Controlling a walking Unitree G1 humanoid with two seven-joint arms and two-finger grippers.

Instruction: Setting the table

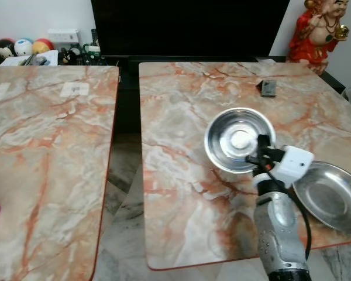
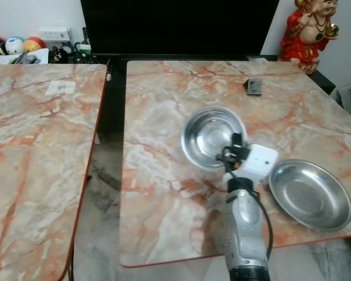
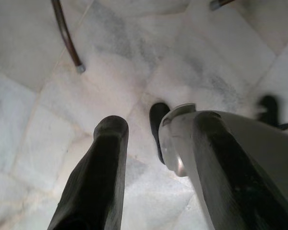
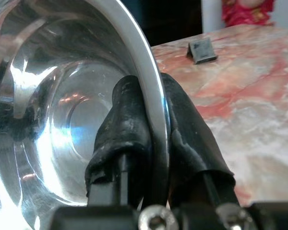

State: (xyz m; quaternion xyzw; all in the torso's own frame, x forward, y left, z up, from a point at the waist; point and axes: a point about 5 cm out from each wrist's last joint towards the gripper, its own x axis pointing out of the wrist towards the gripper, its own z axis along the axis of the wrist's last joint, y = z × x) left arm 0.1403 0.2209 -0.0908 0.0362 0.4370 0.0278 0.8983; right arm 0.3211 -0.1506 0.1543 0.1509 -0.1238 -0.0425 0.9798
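Marble table [image 1: 181,111]: my right gripper [image 1: 262,153] pinches the steel bowl [image 1: 237,140] rim; a steel plate [image 1: 330,196] lies at the bowl's four o'clock.

From the head, we look forward and down through both eye views onto two marble tables [image 1: 181,117], with the right arm [image 1: 278,234] rising from the lower edge. Both eyes share the bowl [image 2: 213,136], the plate [image 2: 309,194] and the red figurine [image 2: 307,29], offset slightly sideways between them. Our right wrist view sits very near the bowl [image 4: 62,110], facing along its fingers [image 4: 122,129] across the tabletop toward the figurine [image 4: 247,10]. Our left wrist view points down along its fingers [image 3: 98,177] at the pale tiled floor [image 3: 33,120].
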